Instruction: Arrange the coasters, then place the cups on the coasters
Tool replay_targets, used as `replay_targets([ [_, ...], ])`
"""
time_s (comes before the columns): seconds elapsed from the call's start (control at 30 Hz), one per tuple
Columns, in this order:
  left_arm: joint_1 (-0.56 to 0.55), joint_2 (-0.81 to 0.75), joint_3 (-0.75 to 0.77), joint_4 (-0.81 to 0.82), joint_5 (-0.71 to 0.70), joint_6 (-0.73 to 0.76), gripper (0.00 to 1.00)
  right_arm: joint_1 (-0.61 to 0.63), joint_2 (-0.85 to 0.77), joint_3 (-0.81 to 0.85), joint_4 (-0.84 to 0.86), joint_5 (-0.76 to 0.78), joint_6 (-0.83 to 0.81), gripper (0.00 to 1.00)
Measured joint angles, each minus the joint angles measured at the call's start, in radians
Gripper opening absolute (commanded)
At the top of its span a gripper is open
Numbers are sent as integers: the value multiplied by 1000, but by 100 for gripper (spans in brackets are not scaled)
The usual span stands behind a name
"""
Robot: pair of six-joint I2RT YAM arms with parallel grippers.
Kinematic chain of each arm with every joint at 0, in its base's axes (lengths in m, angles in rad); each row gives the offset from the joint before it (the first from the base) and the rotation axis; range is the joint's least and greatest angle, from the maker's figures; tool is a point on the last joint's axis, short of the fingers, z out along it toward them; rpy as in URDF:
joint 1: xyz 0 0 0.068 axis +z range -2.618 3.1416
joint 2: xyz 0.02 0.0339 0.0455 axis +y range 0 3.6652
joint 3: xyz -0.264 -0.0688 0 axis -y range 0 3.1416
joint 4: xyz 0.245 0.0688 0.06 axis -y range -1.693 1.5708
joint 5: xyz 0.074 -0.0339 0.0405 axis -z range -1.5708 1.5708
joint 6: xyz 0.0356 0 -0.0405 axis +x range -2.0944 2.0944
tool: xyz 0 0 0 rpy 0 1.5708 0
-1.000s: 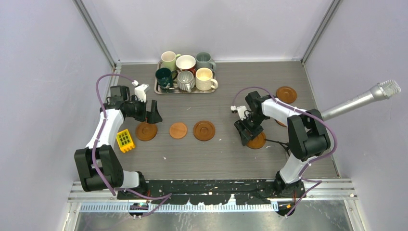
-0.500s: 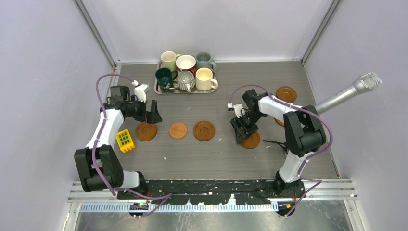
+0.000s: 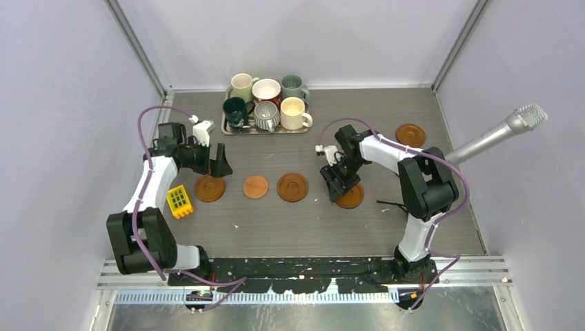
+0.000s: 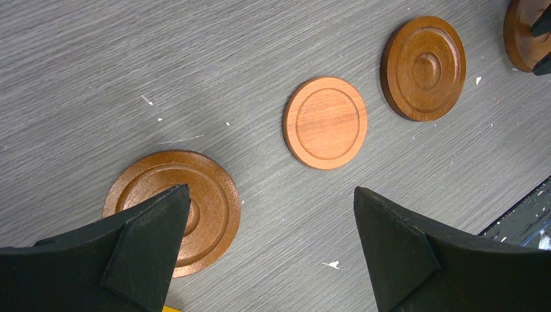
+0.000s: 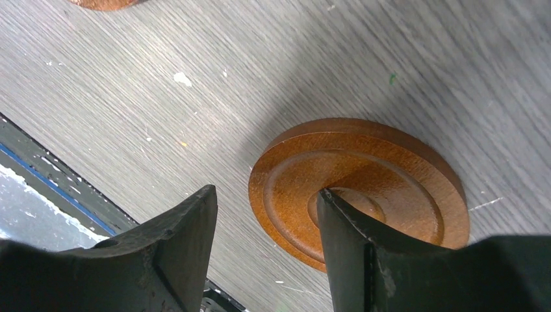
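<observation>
Jaws half apart, my right gripper (image 5: 266,192) presses one finger on a ringed round brown wooden coaster (image 5: 390,169), probably to slide it.

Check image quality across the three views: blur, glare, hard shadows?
Top external: even diffuse light, sharp, no obvious glare. Left wrist: table grain and the plain coaster crisp; left gripper underexposed, nearly featureless. Right wrist: ringed coaster throws a soft shadow up-left; right gripper dark, edges slightly soft.

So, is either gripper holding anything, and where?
Nothing clamped: right gripper has one finger at the centre of a coaster, the other off its rim; left gripper open, empty.
</observation>
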Motion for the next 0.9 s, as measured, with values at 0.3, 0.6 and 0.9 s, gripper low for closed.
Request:
replay_targets([
  [0.3,0,0,0,2,0,0,100,33,19,33,34,10,11,63],
  [0.6,0,0,0,2,0,1,100,44,11,56,69,88,11,62],
  [0.9,0,0,0,2,0,3,100,26,-110,60,26,323,-13,53],
])
